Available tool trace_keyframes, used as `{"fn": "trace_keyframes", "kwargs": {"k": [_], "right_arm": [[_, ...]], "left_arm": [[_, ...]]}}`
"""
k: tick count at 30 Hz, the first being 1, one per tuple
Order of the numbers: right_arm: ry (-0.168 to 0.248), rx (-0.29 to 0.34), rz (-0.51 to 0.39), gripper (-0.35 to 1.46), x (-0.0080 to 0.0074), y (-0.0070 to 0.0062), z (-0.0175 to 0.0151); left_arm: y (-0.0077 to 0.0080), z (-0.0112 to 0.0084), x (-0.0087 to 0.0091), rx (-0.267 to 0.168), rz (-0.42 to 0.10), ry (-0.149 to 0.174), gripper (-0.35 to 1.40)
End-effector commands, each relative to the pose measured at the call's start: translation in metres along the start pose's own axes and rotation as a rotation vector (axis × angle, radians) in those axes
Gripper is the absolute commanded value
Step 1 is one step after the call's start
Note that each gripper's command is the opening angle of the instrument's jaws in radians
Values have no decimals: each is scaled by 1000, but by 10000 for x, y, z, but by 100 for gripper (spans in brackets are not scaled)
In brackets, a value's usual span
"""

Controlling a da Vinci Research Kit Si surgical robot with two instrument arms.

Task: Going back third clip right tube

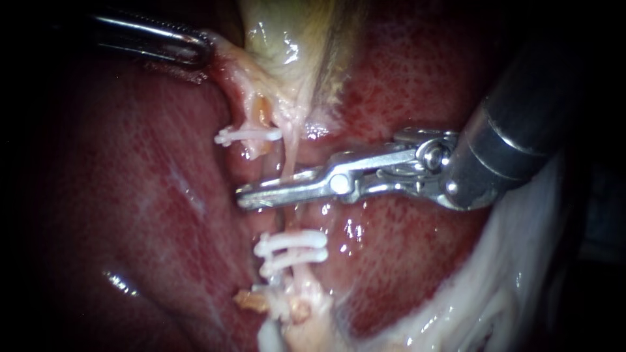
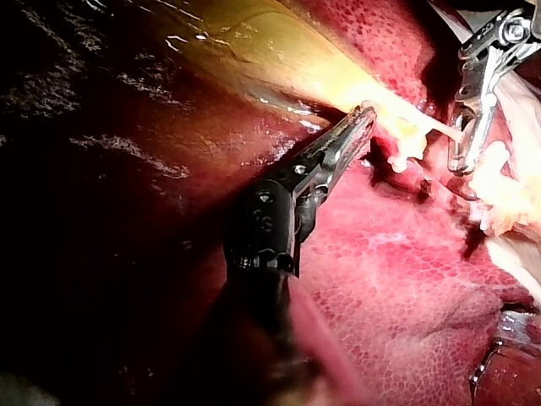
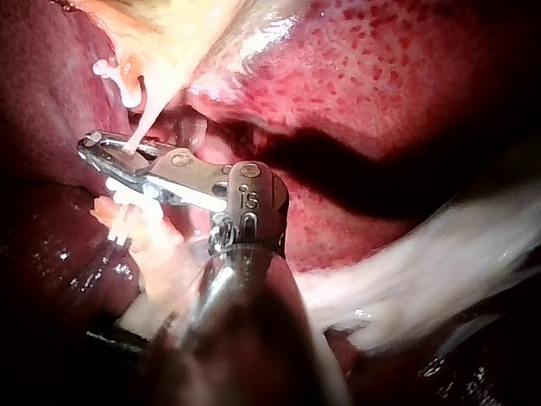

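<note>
**Endoscope view.**
- Left instrument [image 1: 199, 55]: its jaws are lying together on a pale tissue fold [image 1: 225, 68] at the base of the gallbladder [image 1: 287, 32], holding it out taut.
- Right instrument [image 1: 251, 197]: its jaws are showing only a narrow gap and holding the tube between them. The tube [image 1: 287, 156], probably the task's right tube, is crossing them.
- Upper clip [image 1: 248, 135]: sitting above the jaws, just beside the tube.
- Two lower clips [image 1: 291, 240]: lying across the tube below the jaws. Which clip is the third, I cannot tell.

**Left wrist view.**
- The left instrument [image 2: 365, 114] is pinching the fold.
- The right instrument [image 2: 463, 161] is standing ahead of it, with the tube [image 2: 435, 128] passing its jaws.

**Right wrist view.**
- The tube [image 3: 145, 118] is running down into the slight gap of the right instrument [image 3: 93, 145].
- Judgement: backing out cleanly is calling for a straight draw along the shaft with the jaws parted, snagging neither tube nor clips.

**Surface and room.**
- The liver [image 1: 130, 195] is glistening wet underneath.
- White fibrous material [image 1: 508, 280] is lying under the right shaft.
- Clearance between the clips is looking tight, with freer space toward the shaft.
</note>
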Motion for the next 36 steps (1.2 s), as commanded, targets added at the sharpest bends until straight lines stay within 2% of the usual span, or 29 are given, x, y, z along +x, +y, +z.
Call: {"fn": "trace_keyframes", "kwargs": {"k": [1, 3, 4, 6, 11, 16, 23, 27, 31, 34, 36], "right_arm": [[12, -15, -24, -8, -2, 1, 1], [11, -56, -84, 34, -3, 4, 5], [-2, -93, -115, 42, -3, 7, 6], [-19, -155, -178, 47, -6, 9, 6], [-45, -215, -318, 50, -13, 12, -10], [-55, -232, -423, 50, -19, 7, -37], [-81, -224, -576, 50, -36, -10, -74], [-96, -220, -669, 50, -48, -27, -96], [-137, -243, -733, 50, -54, -42, -111], [-185, -261, -766, 50, -55, -50, -118], [-197, -268, -774, 50, -54, -53, -123]], "left_arm": [[0, -1, 0, -1, 0, 0, -35], [0, -1, 0, -1, 0, 0, -35], [0, -1, 0, -1, 0, 0, -35], [0, -1, 0, -1, 1, 0, -35], [0, -2, -1, -2, 1, 0, -35], [0, -2, -1, -2, 1, 0, -35], [0, -4, -1, -3, 1, -1, -35], [0, -3, -1, -3, 1, -1, -35], [0, -1, -3, 0, 2, 0, -35], [0, 6, -7, -2, 4, -1, -35], [-2, 13, -12, -7, 7, -2, -35]]}}
